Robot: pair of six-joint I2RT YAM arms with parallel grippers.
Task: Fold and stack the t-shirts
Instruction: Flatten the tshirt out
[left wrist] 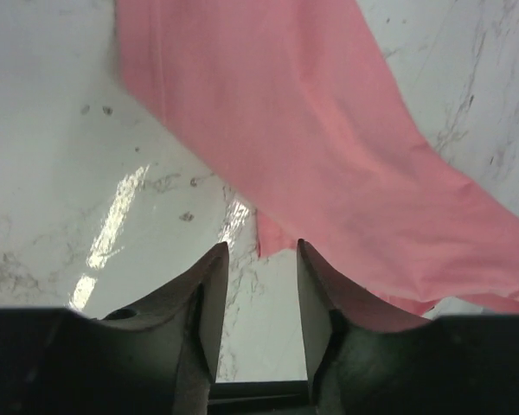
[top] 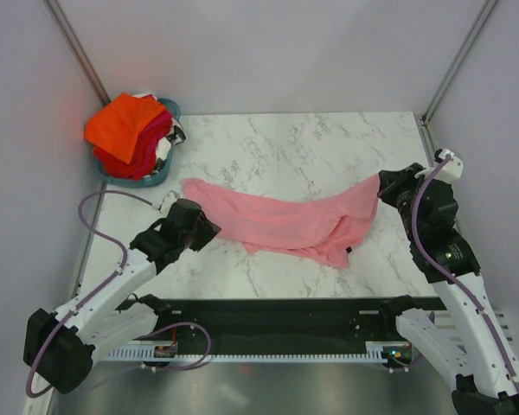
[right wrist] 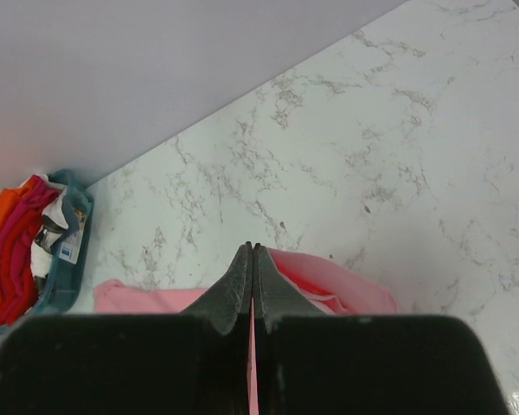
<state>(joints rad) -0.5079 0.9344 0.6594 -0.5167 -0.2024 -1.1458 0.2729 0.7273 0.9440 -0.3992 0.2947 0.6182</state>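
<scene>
A light pink t-shirt lies stretched across the marble table from left to right. My right gripper is shut on its right end and holds that end lifted; pink cloth shows between its pressed fingers in the right wrist view. My left gripper is open and empty, just in front of the shirt's near left edge; in the left wrist view the pink t-shirt lies just beyond the fingertips. Orange, red and magenta t-shirts are piled in the teal basket.
The teal basket stands at the table's far left corner and also shows in the right wrist view. White walls with metal posts enclose the table. A black rail runs along the near edge between the arm bases.
</scene>
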